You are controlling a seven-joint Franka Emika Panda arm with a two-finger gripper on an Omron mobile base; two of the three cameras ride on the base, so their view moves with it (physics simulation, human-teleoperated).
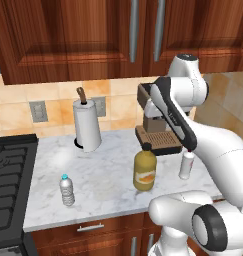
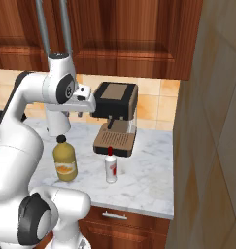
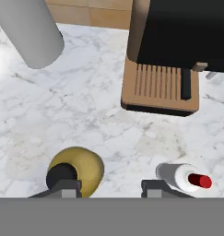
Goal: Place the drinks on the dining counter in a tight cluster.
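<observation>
Three drinks stand on the marble worktop (image 1: 108, 165) by the coffee machine. The amber-yellow juice jug (image 1: 144, 172) (image 2: 65, 163) is in the middle, the slim white red-capped bottle (image 1: 186, 165) (image 2: 110, 168) to its right, and the small blue-capped water bottle (image 1: 67, 190) near the front left. My gripper (image 3: 111, 186) (image 2: 80, 112) hangs high above the worktop, pointing down. It is open, with bare marble between its fingers. In the hand view the jug (image 3: 79, 168) lies by the left tip and the white bottle (image 3: 182, 176) by the right tip. The dining counter is out of view.
A coffee machine (image 1: 155, 130) (image 2: 117, 116) stands at the back of the worktop. A paper-towel roll (image 1: 87, 125) is to its left. A black stove (image 1: 8, 185) borders the worktop on the left. A tall tiled wall (image 2: 211, 146) closes the right side.
</observation>
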